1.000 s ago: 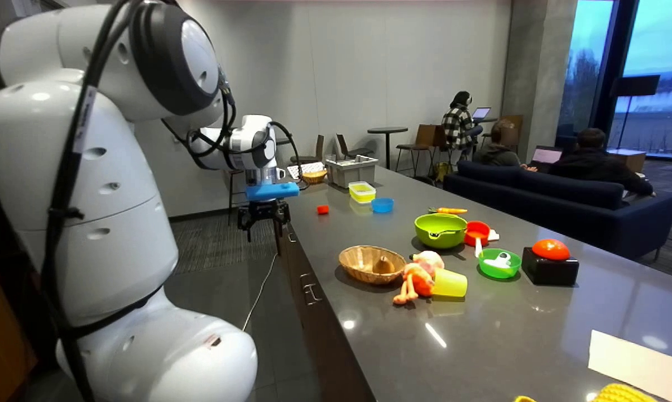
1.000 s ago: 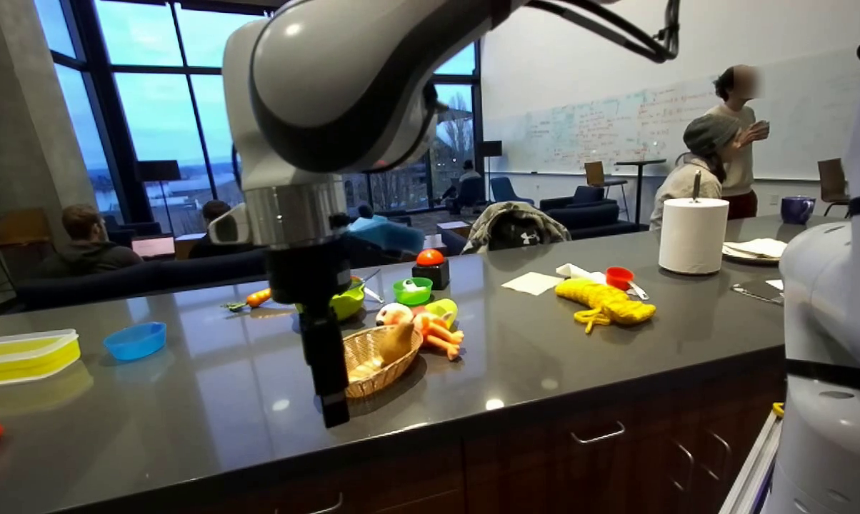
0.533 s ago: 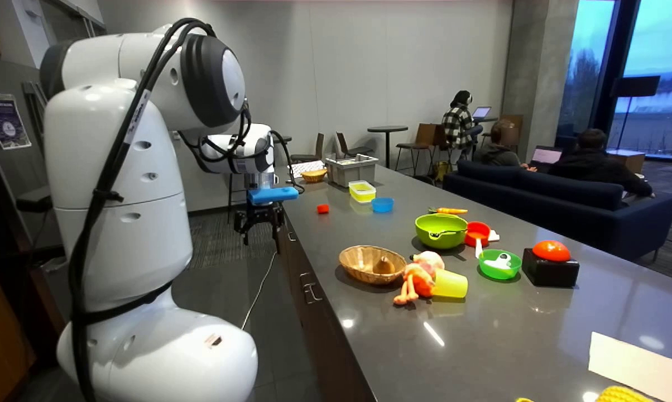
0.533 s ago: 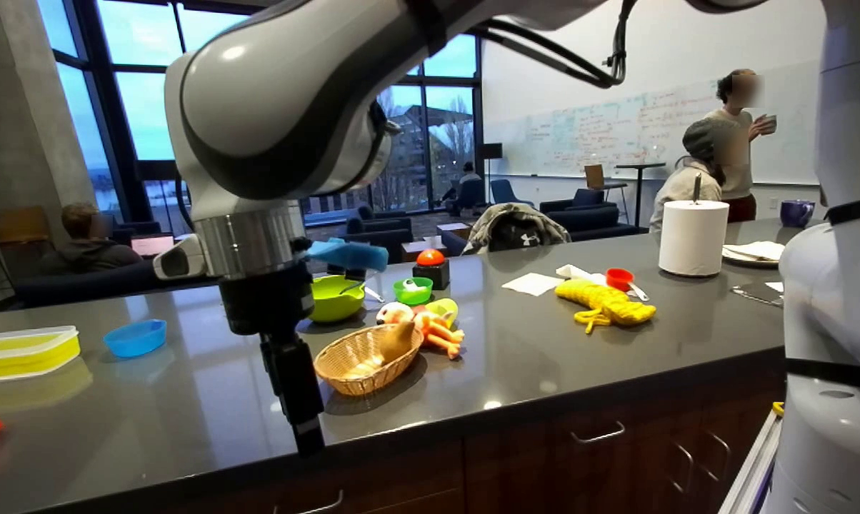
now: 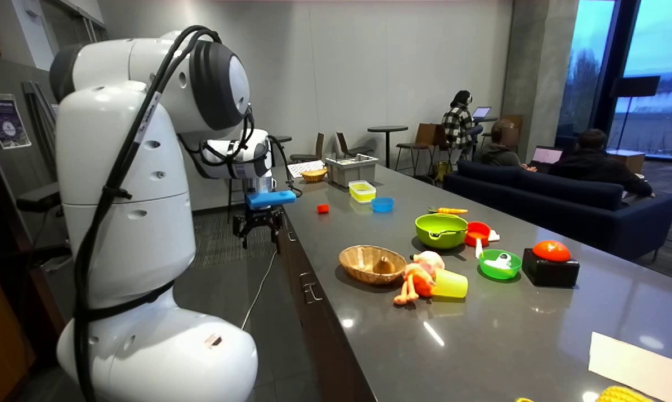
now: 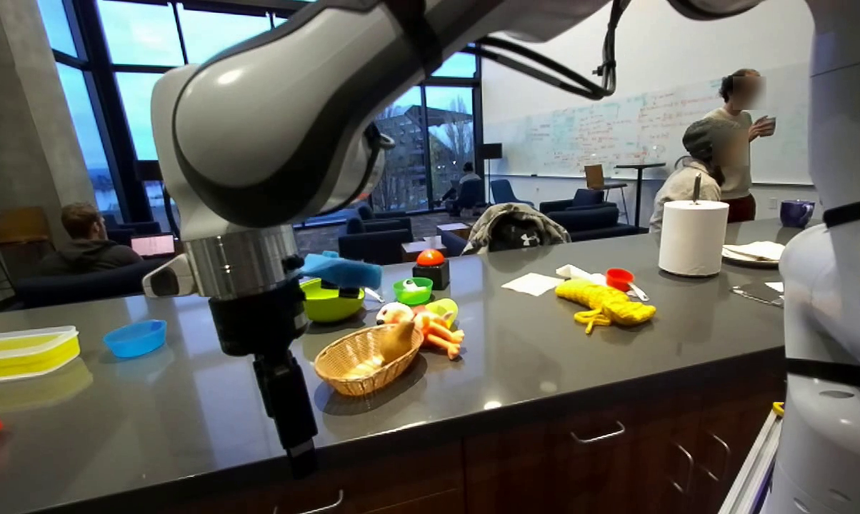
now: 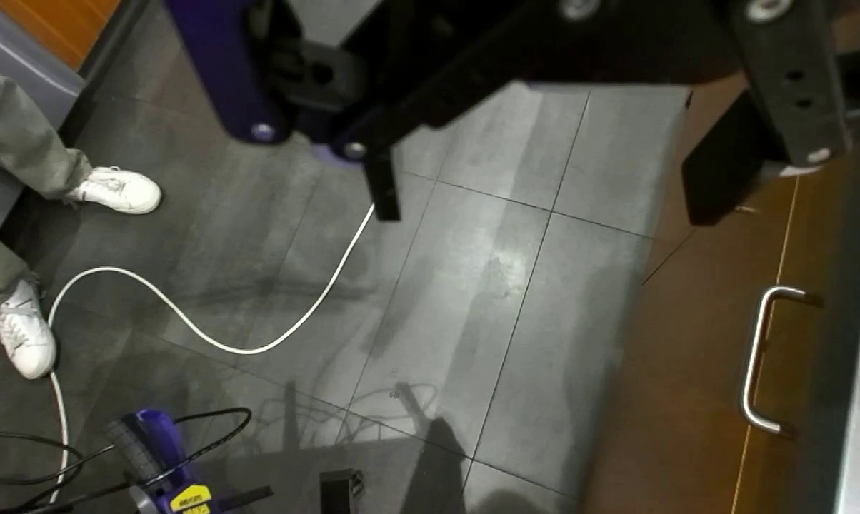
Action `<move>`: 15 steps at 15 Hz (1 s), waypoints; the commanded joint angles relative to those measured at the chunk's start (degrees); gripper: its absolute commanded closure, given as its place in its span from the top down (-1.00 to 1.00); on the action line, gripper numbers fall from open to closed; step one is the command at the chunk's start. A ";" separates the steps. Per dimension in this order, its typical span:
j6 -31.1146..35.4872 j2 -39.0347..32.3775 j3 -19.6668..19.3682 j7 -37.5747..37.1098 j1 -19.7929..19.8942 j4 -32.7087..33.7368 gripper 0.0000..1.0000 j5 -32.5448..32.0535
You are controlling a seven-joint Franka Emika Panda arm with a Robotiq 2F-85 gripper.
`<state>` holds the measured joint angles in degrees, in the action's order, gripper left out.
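Gripper [image 5: 259, 237]: slightly tilted, pointing down; fingers [image 7: 726, 164] spread apart, floor [image 7: 501, 271] showing between them.
Blue piece [image 5: 272, 199]: mounted just above the fingers.
Counter [image 5: 481, 346]: right beside the gripper.
Drawer handle [image 7: 754, 357]: near the gripper, below finger level, on the counter side.
White cable [image 7: 244, 350]: lying on the floor below the gripper, away from the counter side.
Wicker basket [image 6: 358, 386]: on the counter near the gripper, brown pear [image 6: 398, 341] inside.
Small red object [image 5: 323, 209] and blue bowl [image 5: 382, 206]: along the counter, the opposite way from the basket.
Orange plush toy [image 5: 418, 279]: past the basket, yellow cup [image 5: 450, 283] tipped beside it.
Red button [image 5: 551, 249]: well apart from the gripper.
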<state>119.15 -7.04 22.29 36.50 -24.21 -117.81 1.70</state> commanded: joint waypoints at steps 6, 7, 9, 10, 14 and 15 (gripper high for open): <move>9.26 -5.59 2.16 -13.24 -2.33 -0.44 1.00 -9.89; 9.73 -5.94 1.94 -15.69 -2.78 -0.55 1.00 -11.82; 10.24 -6.78 1.66 -20.23 -3.47 -0.59 1.00 -15.08; 10.22 -7.25 1.70 -21.69 -3.71 -0.56 1.00 -16.13; 10.84 -10.19 1.87 -23.33 -4.11 0.28 1.00 -17.80; 10.86 -11.19 1.46 -24.00 -4.49 0.87 1.00 -19.07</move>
<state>129.06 -15.87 24.46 14.85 -27.71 -118.10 -14.30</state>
